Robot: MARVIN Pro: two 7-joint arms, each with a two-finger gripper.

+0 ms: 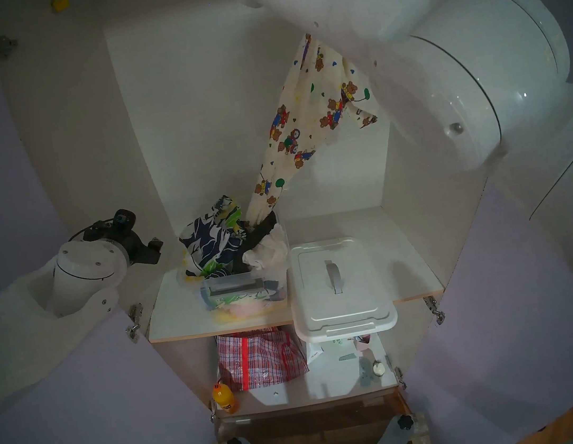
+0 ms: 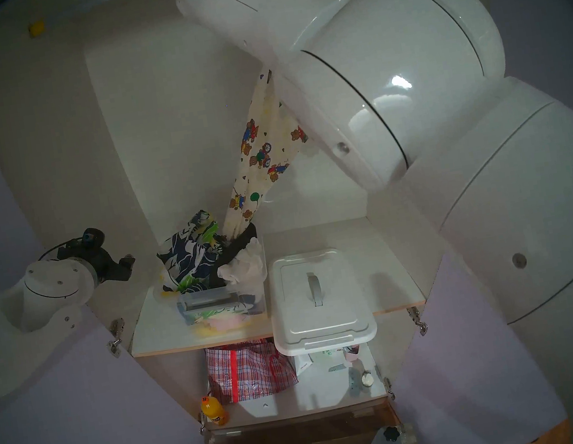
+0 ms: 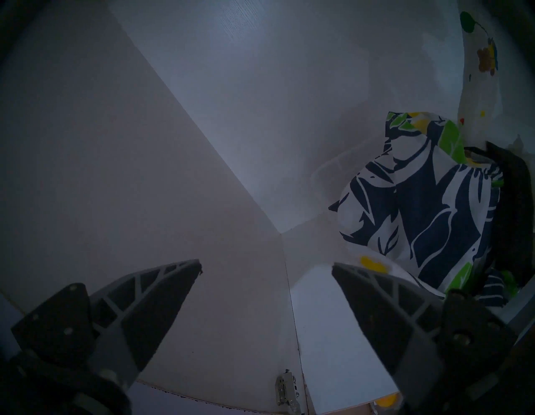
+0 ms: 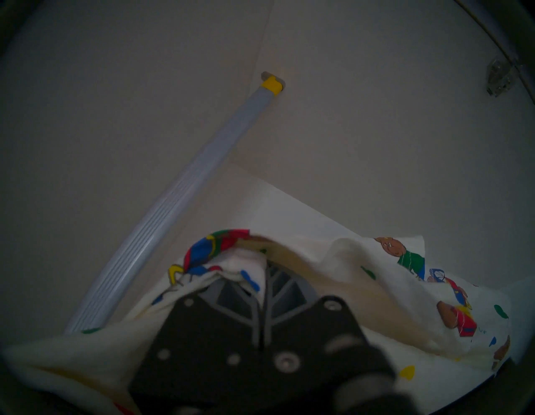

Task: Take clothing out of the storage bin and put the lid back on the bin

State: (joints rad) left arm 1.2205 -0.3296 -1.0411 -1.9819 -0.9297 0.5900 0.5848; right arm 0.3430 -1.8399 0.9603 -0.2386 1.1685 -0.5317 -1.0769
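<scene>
Clothing [image 1: 302, 117], clamped in the closed right gripper [image 4: 262, 278], trails up from the storage bin [image 1: 239, 289] on a white wardrobe shelf [image 1: 173, 318]; lid [image 1: 339, 286] lies right; left gripper [image 3: 266, 269] wide, empty.

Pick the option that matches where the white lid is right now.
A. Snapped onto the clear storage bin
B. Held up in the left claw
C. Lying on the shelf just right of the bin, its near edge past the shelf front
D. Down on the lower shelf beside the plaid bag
C: the lid lies flat on the shelf right of the open storage bin, overhanging the front edge.
</scene>
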